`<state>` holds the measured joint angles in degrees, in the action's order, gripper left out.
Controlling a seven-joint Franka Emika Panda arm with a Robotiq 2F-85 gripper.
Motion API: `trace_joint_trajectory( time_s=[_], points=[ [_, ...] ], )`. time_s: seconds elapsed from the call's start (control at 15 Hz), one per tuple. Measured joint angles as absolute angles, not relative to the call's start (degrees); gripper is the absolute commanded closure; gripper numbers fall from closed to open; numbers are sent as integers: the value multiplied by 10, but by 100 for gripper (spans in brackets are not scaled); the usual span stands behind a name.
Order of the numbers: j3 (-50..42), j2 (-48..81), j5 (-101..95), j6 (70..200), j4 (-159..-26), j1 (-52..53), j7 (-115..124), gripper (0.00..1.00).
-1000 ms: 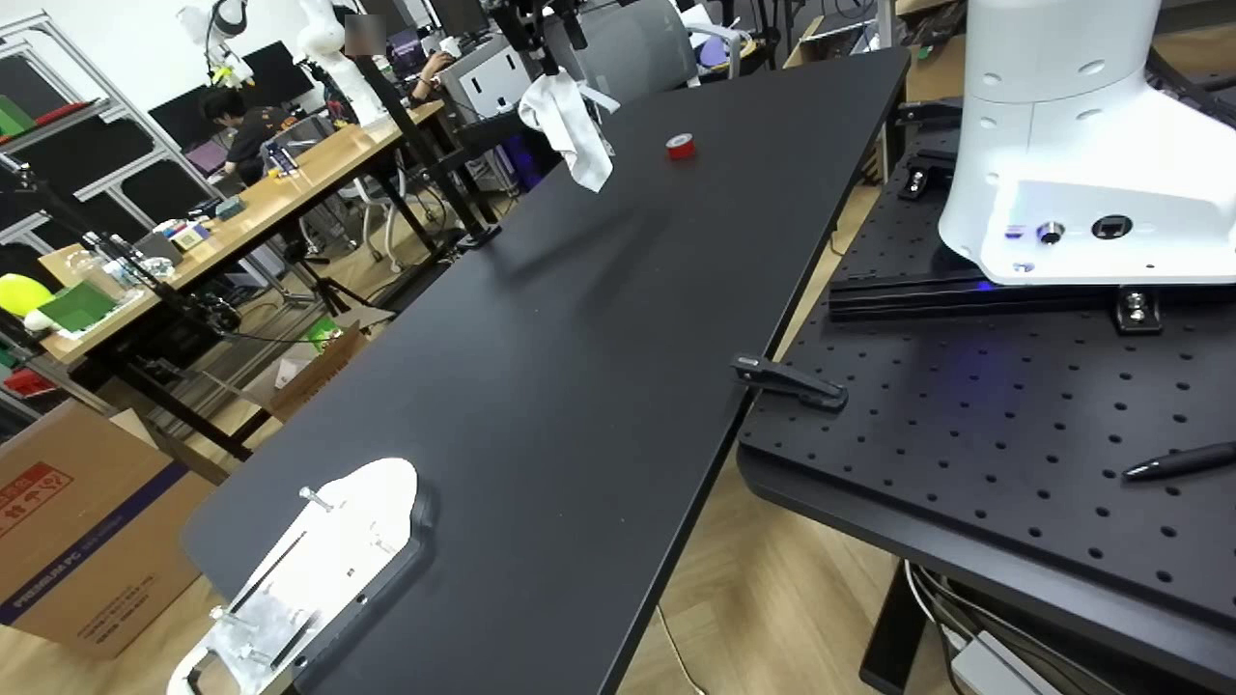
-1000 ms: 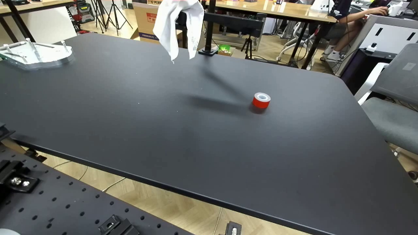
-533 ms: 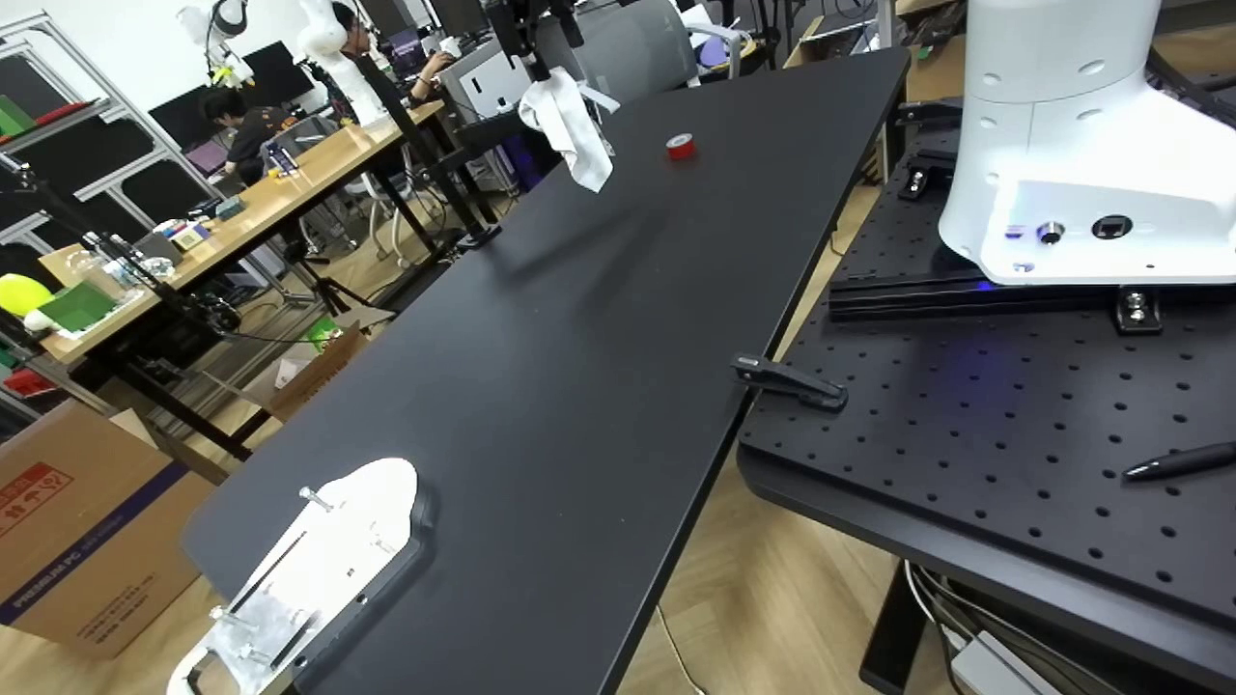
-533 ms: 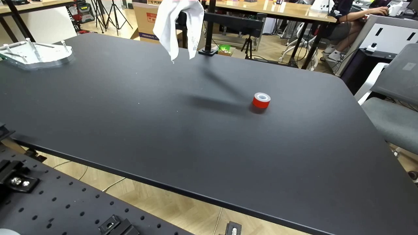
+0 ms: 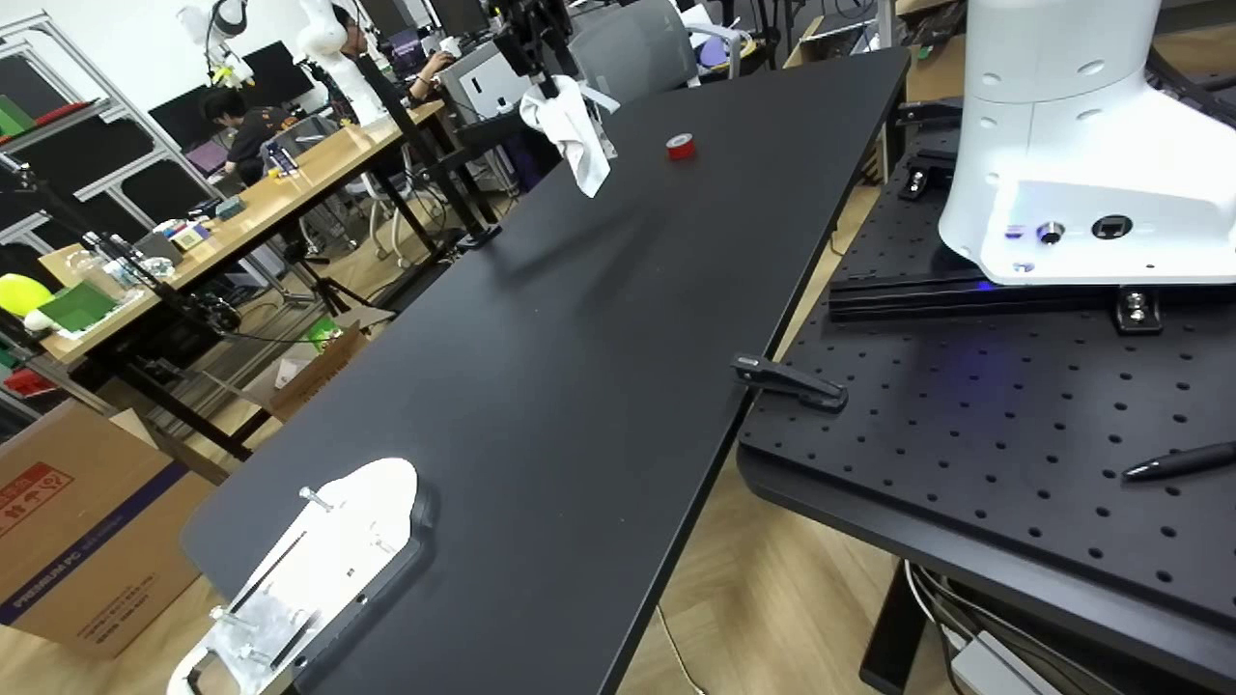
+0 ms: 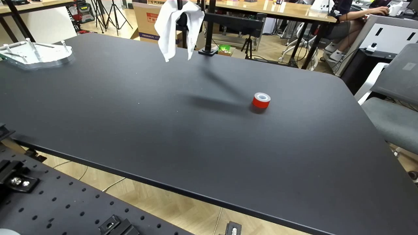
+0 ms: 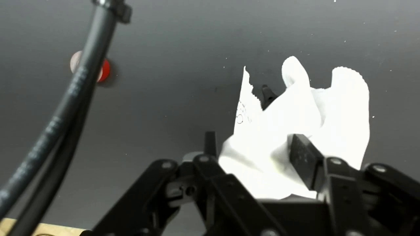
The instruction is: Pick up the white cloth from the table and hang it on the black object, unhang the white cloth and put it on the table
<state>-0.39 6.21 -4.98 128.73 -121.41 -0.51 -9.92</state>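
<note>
The white cloth (image 5: 570,125) hangs draped over the end of a black horizontal arm on a black post (image 6: 210,29), above the far edge of the black table (image 6: 196,130). In an exterior view the cloth (image 6: 166,29) hangs in two tails, clear of the tabletop. My gripper (image 5: 558,79) is at the cloth's top from above. In the wrist view my gripper (image 7: 252,141) is open, fingers wide apart. The cloth (image 7: 275,124) lies between and below them; the right finger overlaps it, and I cannot tell whether it presses on it. The arm under the cloth is mostly hidden.
A red tape roll (image 6: 261,100) sits on the table near the post; it also shows in the wrist view (image 7: 104,70). A white plate-like fixture with upright pegs (image 5: 319,569) lies at the table's far end. A grey chair (image 6: 392,98) stands beside the table.
My gripper shifts slightly, then comes down onto the cloth's top. The cloth's top is pushed in and its hanging tails have shifted a little. The tape roll and fixture have not moved.
</note>
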Motion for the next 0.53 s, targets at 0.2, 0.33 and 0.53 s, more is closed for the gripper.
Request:
trace_joint_trajectory(
  time_s=[0.2, 0.33, 0.53],
  points=[
    [-2, 66, -44, 1287, -1204, -5, -108, 89],
    [-2, 67, -44, 1287, -1201, -5, -111, 99],
    [-1, 67, -42, 1287, -1198, -5, -115, 100]
  ],
)
